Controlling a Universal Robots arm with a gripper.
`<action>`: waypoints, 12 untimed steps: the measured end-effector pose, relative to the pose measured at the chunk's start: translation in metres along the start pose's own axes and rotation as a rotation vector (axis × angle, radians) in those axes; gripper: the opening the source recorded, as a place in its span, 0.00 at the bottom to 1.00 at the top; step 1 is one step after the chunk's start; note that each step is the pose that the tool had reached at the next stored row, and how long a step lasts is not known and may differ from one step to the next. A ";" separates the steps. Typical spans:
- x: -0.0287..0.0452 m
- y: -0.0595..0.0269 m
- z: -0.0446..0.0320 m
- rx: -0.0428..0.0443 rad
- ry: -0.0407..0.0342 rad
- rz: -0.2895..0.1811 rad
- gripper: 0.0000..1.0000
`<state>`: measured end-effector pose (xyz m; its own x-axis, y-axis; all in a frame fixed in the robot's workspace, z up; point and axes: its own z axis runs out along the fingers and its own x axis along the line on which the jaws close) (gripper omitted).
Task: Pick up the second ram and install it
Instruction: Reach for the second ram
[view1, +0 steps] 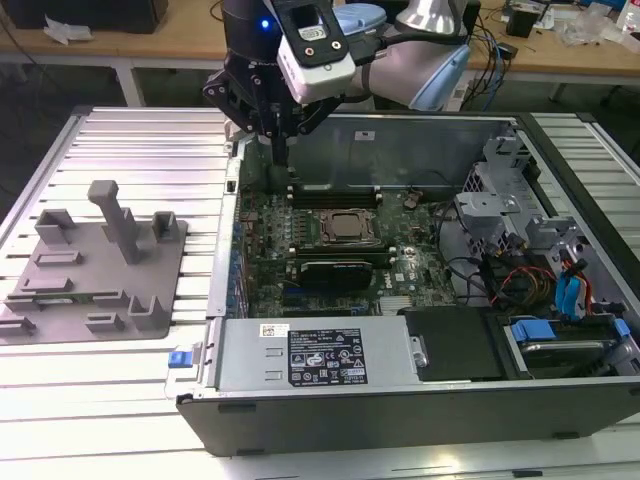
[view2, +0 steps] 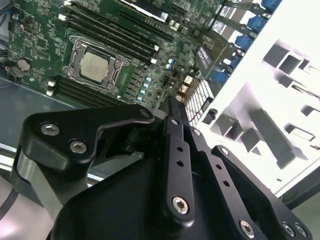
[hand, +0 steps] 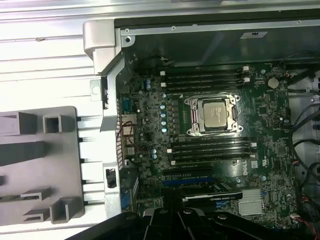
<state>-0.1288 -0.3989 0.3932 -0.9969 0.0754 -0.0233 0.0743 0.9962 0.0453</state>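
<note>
Above the rear corner of the motherboard (view1: 330, 235) in the open computer case (view1: 400, 365), gripper (view1: 280, 152) hanging, fingers (view2: 175, 117) drawn together with nothing seen between them, second ram (view1: 72, 297) not seen in the grey fixture (view1: 110, 250), well apart at the exterior view's left.

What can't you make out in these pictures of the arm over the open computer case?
- Anything under its tip: second wrist view, hidden by its own black links.
- Which black memory slots are filled: first wrist view, too small.
- Grey plastic fixture plate: cut off by the first wrist view's edge.
</note>
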 end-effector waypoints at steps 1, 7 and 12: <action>0.0049 -0.0004 -0.0001 0.0000 0.0000 0.000 0.08; 0.0224 -0.0016 -0.0005 -0.0005 0.0000 0.000 0.08; 0.0317 -0.0023 -0.0008 -0.0010 0.0000 0.000 0.08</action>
<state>-0.1606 -0.3988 0.3931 -0.9969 0.0753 -0.0233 0.0742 0.9962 0.0463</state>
